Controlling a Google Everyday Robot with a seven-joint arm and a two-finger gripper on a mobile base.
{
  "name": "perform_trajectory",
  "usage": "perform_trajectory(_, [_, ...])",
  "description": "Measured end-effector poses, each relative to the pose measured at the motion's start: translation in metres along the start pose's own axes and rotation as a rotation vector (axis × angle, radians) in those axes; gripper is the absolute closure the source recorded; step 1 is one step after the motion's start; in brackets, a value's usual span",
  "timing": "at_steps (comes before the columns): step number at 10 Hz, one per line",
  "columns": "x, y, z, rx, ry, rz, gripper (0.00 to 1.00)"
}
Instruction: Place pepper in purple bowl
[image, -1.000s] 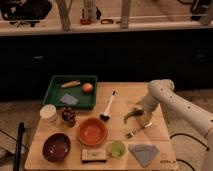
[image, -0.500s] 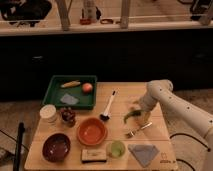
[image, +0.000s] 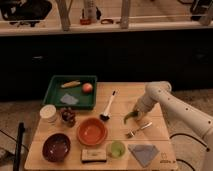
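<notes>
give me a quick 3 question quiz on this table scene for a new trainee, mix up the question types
1. True or false: the purple bowl sits near the front left corner of the table, left of the orange bowl.
2. Where is the end effector? A) over the orange bowl B) over the table's right side, at the pepper, just behind the fork C) over the purple bowl
3. Fill in: along the front edge, between the sponge and the blue cloth, stands the ___.
Key: 1 true; 2 B; 3 green cup.
</notes>
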Motion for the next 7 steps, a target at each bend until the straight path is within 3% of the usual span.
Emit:
perform_trajectory(3, [-0.008,-0.005,-0.001,-0.001,0.000,-0.021,0.99])
perform_trajectory(7, [-0.023,-0.023,-0.028,0.015,-0.017,-0.063,1.00])
